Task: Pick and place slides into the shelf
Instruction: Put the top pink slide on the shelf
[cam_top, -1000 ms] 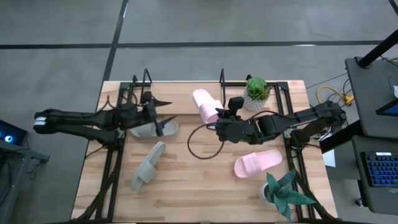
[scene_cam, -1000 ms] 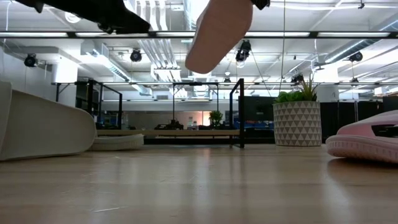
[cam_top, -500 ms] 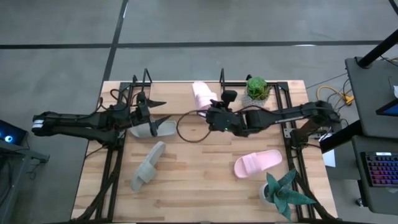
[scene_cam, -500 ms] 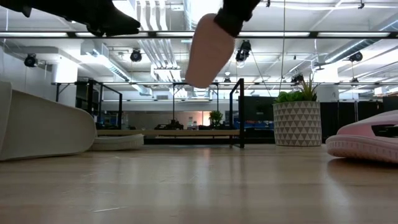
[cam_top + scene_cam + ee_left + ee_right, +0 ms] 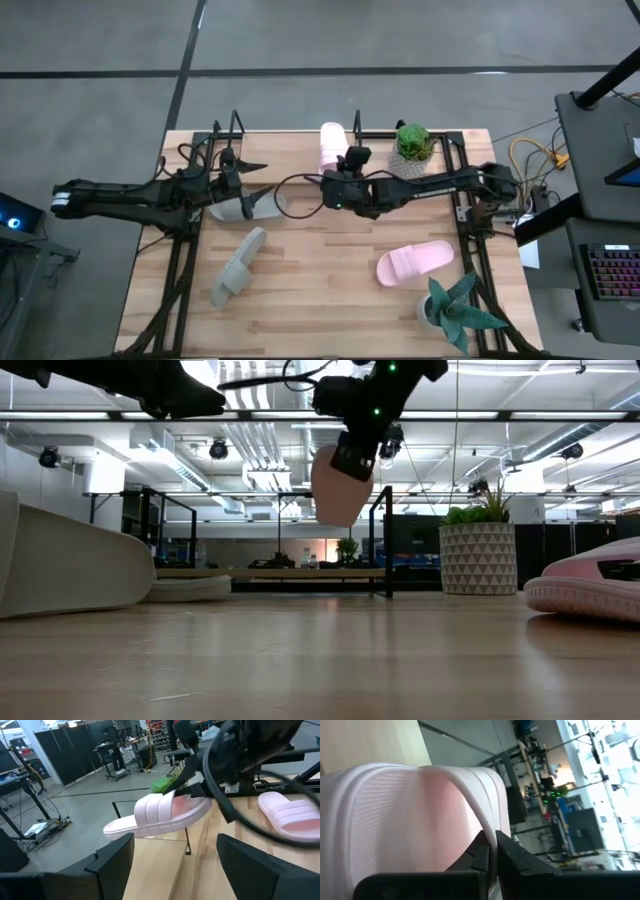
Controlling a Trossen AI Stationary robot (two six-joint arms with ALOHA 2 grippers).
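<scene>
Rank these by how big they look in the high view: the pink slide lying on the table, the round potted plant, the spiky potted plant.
1. Spiky potted plant
2. Pink slide on the table, looks close to the spiky plant, so this order is unsure
3. Round potted plant, clearly smallest

Two slides are showing pale pink, two grey-green; the plant pot is wearing white triangles.

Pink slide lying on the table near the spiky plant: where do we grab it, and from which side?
Take the pink slide by its wide strap, coming down from above. It lies flat, sole down, with the strap arching up, so one of the jaws can slip under the arch and the other close on top. The sole looks too broad and low to pinch.
</scene>
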